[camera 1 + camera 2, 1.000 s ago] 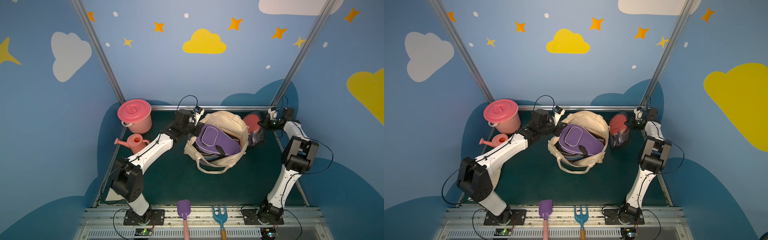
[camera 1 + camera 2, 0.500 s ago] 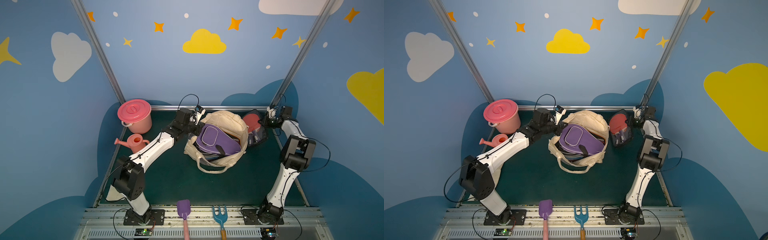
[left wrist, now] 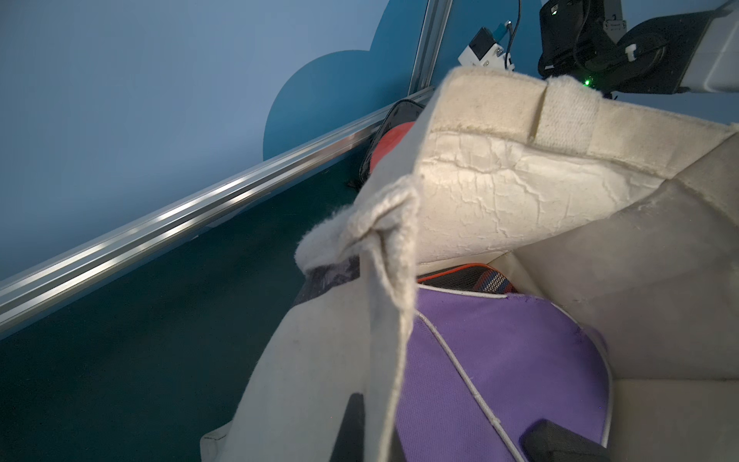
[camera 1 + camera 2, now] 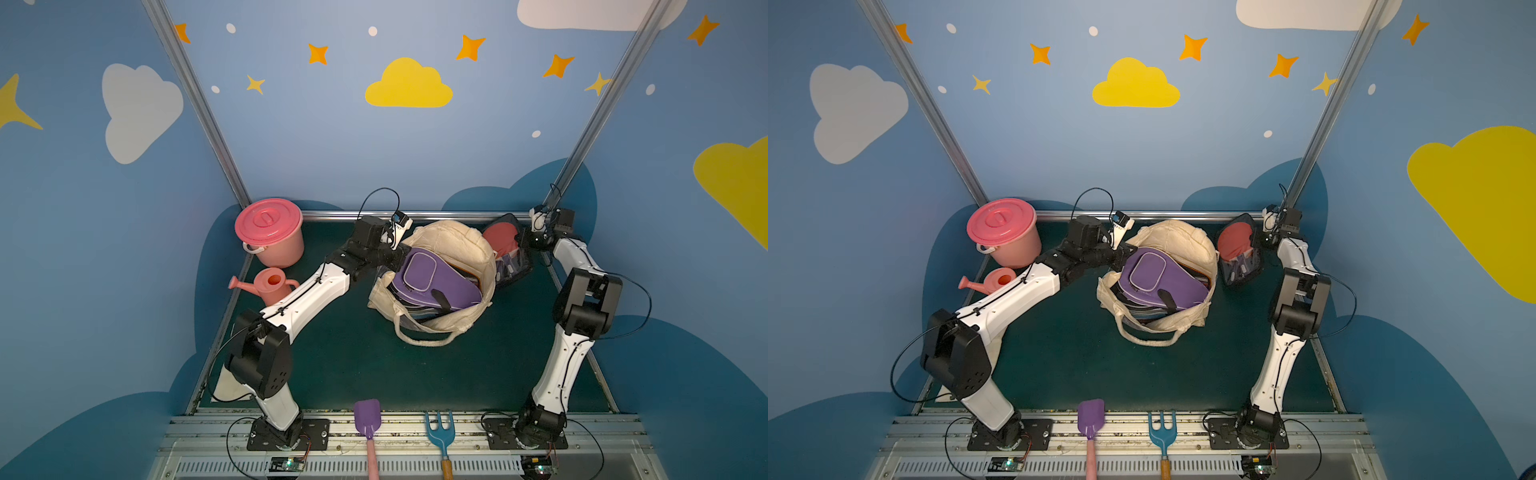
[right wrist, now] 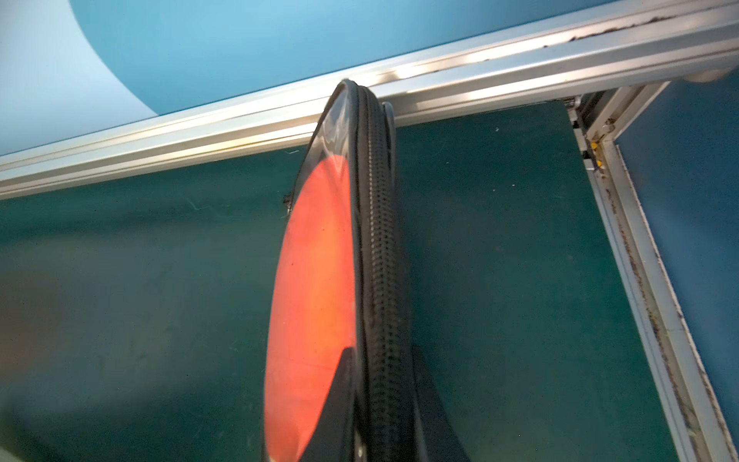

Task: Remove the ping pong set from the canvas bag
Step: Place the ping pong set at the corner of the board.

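Left jaws are clamped together on the rim of the canvas bag (image 4: 457,249), left-arm side; the left wrist view shows the cloth edge pinched between them. Bag sits slumped mid-surface (image 4: 353,365), mouth open upward. Purple case (image 4: 432,279) lies on top inside it, with more flat cases stacked under it, only their edges visible. Right jaws are clamped on the dark flat pack (image 4: 501,243), red paddle face showing. Pack is out of the bag, held on edge just beside the bag's right-arm side, close to the back rail (image 4: 332,215). Can't tell if its lower end touches the surface. Pink bucket (image 4: 272,232) and watering can (image 4: 270,284) sit back left, well apart from the bag.
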